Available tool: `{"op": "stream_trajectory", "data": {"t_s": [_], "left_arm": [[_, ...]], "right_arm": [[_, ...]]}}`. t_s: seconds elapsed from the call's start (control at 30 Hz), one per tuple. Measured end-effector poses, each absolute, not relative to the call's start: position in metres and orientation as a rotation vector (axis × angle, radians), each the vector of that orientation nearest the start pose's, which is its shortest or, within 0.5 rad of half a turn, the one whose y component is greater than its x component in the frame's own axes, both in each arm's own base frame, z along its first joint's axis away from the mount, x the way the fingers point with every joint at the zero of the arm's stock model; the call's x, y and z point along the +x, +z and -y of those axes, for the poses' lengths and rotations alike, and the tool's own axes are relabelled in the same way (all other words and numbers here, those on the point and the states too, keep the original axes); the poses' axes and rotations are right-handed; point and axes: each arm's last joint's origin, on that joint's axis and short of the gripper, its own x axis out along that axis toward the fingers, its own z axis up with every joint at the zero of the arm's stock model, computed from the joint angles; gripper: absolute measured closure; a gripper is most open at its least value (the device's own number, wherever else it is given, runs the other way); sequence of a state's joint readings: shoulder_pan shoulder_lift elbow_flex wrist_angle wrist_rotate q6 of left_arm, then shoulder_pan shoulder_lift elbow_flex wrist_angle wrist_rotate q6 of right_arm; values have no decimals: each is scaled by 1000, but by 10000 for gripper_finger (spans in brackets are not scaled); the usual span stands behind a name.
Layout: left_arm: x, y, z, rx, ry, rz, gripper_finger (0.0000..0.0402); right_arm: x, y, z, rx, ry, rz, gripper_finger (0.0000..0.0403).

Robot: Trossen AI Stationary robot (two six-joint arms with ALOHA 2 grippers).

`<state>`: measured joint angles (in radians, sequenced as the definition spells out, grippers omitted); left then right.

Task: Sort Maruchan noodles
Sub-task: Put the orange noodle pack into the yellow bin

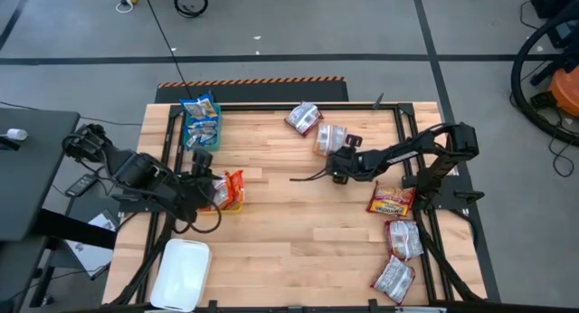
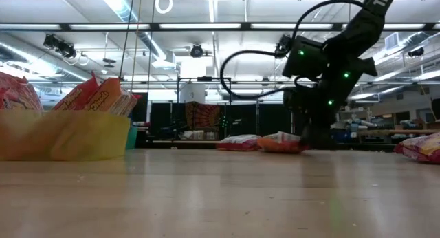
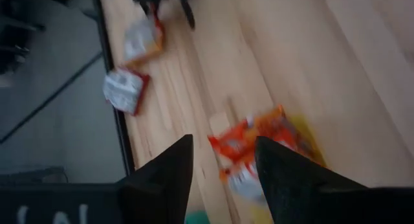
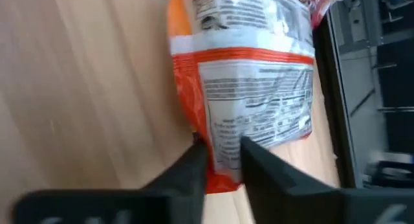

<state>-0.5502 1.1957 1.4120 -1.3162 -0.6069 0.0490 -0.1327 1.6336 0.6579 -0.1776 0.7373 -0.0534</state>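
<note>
My right gripper (image 1: pixel 336 155) is at the far middle of the table, shut on an orange-and-white noodle packet (image 4: pixel 249 88) that lies flat on the wood (image 1: pixel 329 139). A second packet (image 1: pixel 305 118) lies just beyond it. My left gripper (image 3: pixel 223 169) hangs open with nothing between its fingers, above a yellow bin (image 1: pixel 233 203) holding orange packets (image 3: pixel 255 143). Blue packets fill a teal bin (image 1: pixel 201 121) at the far left. Three more packets (image 1: pixel 391 200) (image 1: pixel 403 239) (image 1: pixel 393 279) lie along the right side. My right gripper pinches the packet's end edge (image 4: pixel 223 160) between its two fingers. The fingers (image 4: pixel 194 169) slant down at it from the table's right side. The packet lies flat on the table, stretching away from the fingers.
A white bin (image 1: pixel 181 272) stands at the near left corner. The middle and near parts of the wooden table (image 1: pixel 298 241) are bare. A dark frame rail (image 1: pixel 425 159) runs along the right side near the loose packets.
</note>
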Motion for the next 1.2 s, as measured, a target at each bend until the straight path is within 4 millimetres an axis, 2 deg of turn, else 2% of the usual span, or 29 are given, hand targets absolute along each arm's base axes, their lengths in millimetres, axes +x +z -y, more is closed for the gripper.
{"op": "stream_trajectory", "data": {"t_s": [0.1,0.23,0.37,0.57,0.73,0.87,0.97,1.13,1.2], "left_arm": [[179,383,86,612,46,-854,233],[186,386,82,540,92,-816,232],[195,384,74,535,122,-834,217],[221,377,62,535,101,-857,159],[239,351,49,604,87,-990,111],[258,311,50,624,6,-957,106],[271,284,57,681,-13,-852,110],[296,266,64,674,44,-571,114],[308,257,63,661,58,-551,115]], "right_arm": [[260,119,57,-345,-742,-1089,381],[274,131,53,-277,-716,-1037,379],[292,156,42,-137,-622,-1002,382],[316,204,18,120,-524,-985,384],[324,239,-9,327,-476,-1000,383],[327,253,-30,428,-399,-1003,384],[326,256,-40,475,-371,-1014,383],[319,253,-46,541,-401,-1085,384],[318,253,-47,561,-393,-1099,384]]}}
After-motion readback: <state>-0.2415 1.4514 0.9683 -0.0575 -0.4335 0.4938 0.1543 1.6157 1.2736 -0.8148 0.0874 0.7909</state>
